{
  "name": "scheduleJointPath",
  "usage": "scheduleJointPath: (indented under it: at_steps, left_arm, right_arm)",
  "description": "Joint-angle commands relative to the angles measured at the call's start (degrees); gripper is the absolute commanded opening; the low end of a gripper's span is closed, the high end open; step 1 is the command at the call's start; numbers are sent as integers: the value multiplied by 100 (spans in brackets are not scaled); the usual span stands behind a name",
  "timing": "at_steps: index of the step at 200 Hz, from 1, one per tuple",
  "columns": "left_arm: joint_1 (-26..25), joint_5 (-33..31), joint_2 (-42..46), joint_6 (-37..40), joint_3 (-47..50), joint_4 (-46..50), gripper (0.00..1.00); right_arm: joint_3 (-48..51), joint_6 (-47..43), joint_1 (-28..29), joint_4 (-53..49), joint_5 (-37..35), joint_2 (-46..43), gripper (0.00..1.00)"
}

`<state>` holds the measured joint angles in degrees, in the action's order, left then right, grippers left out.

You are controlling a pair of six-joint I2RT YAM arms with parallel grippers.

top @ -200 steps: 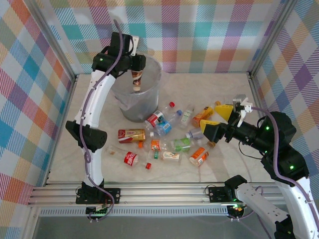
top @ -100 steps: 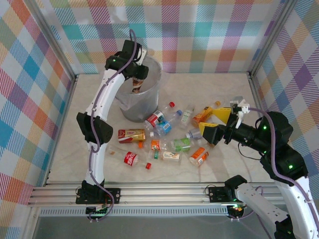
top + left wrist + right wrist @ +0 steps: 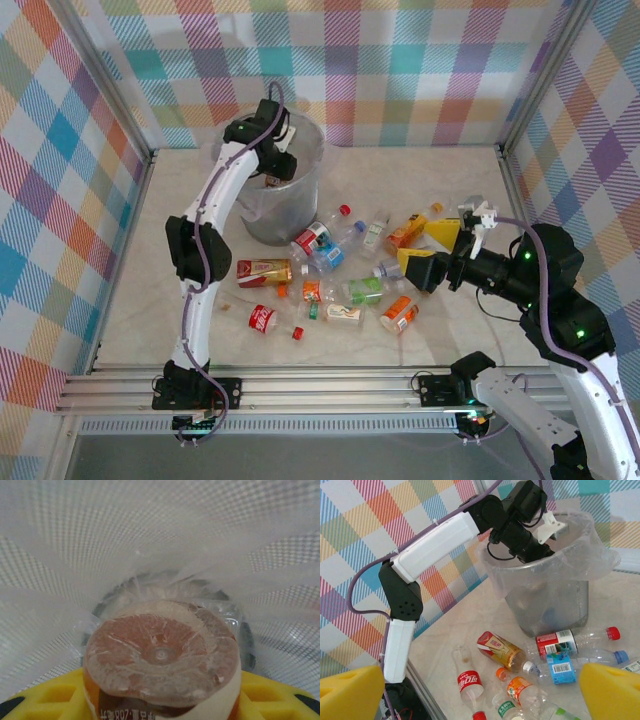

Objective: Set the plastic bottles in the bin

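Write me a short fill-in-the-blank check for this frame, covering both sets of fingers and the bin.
1. The left fingers grip a ___ inside the bin.
2. The right fingers stand ___ above the loose bottles on the table.
3. The bin stands ___, not tipped over.
Missing words: bottle; open; upright.

left claw (image 3: 273,174) pointing down, clamped on bottle (image 3: 160,655) | right claw (image 3: 428,247) spread wide, held high
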<state>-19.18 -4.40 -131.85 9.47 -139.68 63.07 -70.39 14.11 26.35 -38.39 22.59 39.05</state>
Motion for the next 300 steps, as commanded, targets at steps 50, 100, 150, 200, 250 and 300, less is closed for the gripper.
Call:
scheduleJointPath:
  at_steps: [50, 100, 150, 200, 250, 300]
  left_arm:
    - [81, 115, -198, -86, 381, 52, 51]
    - [81, 124, -315, -120, 402, 56, 55]
    - [81, 174, -342, -152, 433, 98, 66]
    - [129, 313, -226, -274, 397, 150, 73]
    - [143, 669, 499, -514, 617, -89, 74]
    - [143, 884, 1570, -771, 1167, -550, 77]
  right_arm:
    - [49, -23, 44, -89, 69, -28, 100]
    - [113, -5, 39, -124, -18, -99, 100]
    - [117, 28, 41, -211, -79, -86, 100]
    - [214, 96, 45, -229, -140, -167, 100]
    - [516, 183, 46, -259, -350, -210, 100]
    - [1048, 411, 46, -180, -577, -272, 100]
